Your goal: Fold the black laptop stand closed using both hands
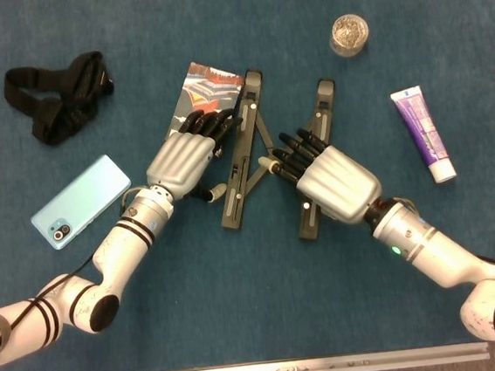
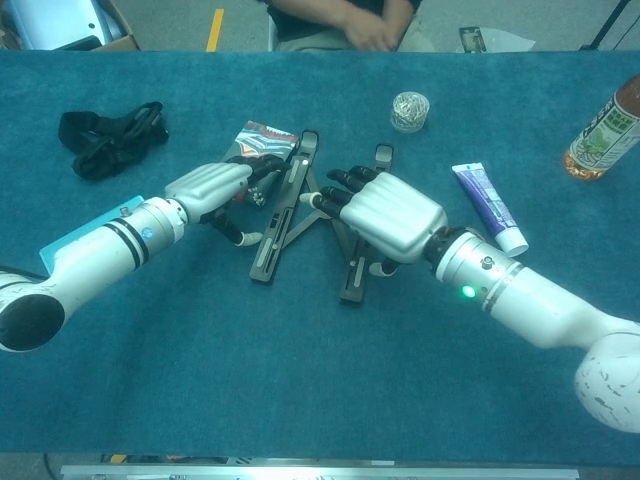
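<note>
The black laptop stand (image 1: pixel 240 164) lies open on the blue cloth as two long rails joined by crossed links, also seen in the chest view (image 2: pixel 275 232). My left hand (image 1: pixel 182 157) lies palm down beside the left rail, its fingertips (image 1: pixel 215 123) touching that rail's outer edge. My right hand (image 1: pixel 335 181) rests palm down on the middle of the right rail (image 1: pixel 322 108), fingers stretched over the crossed links. Neither hand grips anything. The chest view shows the left hand (image 2: pixel 210 188) and right hand (image 2: pixel 392 215) the same way.
A patterned packet (image 1: pixel 201 86) lies under the left fingertips. A light blue phone (image 1: pixel 78 202) and black strap (image 1: pixel 59 94) lie to the left. A clip jar (image 1: pixel 349 33), purple tube (image 1: pixel 424 133) and bottle (image 2: pixel 605 125) are on the right. A person (image 2: pixel 345 20) sits across.
</note>
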{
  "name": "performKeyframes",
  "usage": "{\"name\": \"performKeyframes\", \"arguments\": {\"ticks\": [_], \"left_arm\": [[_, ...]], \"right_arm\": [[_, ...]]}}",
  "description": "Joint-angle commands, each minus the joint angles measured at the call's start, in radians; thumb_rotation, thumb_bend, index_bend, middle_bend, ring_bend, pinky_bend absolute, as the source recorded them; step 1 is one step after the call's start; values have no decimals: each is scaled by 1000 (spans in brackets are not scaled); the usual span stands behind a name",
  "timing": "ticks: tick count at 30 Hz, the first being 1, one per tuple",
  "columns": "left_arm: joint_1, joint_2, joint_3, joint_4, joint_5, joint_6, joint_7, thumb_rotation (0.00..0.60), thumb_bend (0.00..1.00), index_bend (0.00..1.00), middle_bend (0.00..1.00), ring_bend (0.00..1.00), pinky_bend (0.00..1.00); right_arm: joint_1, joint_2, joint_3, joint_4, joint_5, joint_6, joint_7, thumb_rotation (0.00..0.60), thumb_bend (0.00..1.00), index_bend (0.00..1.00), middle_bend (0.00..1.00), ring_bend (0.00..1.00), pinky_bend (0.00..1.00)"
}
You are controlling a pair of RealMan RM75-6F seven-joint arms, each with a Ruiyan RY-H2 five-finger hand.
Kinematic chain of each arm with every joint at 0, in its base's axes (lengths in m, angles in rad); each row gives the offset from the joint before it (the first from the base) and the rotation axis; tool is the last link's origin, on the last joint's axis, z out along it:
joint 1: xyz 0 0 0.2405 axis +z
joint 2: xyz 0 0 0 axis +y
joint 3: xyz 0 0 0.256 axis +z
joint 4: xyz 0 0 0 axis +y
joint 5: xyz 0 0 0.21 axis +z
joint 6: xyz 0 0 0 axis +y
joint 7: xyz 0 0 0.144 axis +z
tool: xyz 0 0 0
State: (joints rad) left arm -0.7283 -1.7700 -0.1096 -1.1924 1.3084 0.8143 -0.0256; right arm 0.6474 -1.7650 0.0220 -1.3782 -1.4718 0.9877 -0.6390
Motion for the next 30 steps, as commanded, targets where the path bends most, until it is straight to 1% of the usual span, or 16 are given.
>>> {"name": "performKeyframes", "arguments": {"ticks": [1, 16, 30], "left_arm": [[0, 1, 1, -3, 1, 0, 0, 600, 257, 0, 0, 0, 12], [12, 9, 13, -33, 12, 25, -2, 600, 257, 0, 0, 0, 12], [21, 8, 21, -32, 37, 54, -25, 600, 257, 0, 0, 0, 12]], "right_arm": [[1, -3, 1, 1, -4, 4, 3, 600, 96, 49, 168, 19, 132], [12, -25, 13, -3, -11, 13, -3, 600, 97, 49, 168, 19, 125], [22, -42, 22, -6, -3, 10, -19, 600, 96, 49, 168, 19, 115]]}}
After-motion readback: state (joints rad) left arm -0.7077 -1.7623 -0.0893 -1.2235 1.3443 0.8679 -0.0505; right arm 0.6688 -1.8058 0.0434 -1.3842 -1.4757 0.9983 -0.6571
